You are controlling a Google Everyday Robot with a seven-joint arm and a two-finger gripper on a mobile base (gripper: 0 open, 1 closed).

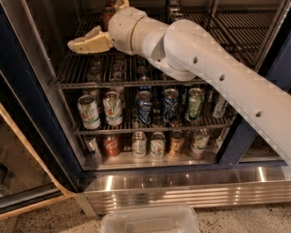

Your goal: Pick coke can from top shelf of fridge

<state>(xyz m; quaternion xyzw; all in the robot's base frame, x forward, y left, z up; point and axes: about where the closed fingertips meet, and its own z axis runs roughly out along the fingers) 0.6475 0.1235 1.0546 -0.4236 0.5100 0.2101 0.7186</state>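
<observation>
The coke can stands at the back of the top shelf, dark red and partly hidden behind my wrist. My gripper is open inside the fridge, above the shelf's left part. One cream finger points left, just in front of and below the can. The other finger shows at the frame's top edge, to the can's right. The can sits between the spread fingers; I cannot tell if they touch it. My white arm crosses in from the right.
A slim blue-and-silver can stands at the back right of the top shelf. The middle rack holds green-and-white cans and blue cans. Several cans line the lowest rack. A clear plastic bin sits on the floor below the steel base panel.
</observation>
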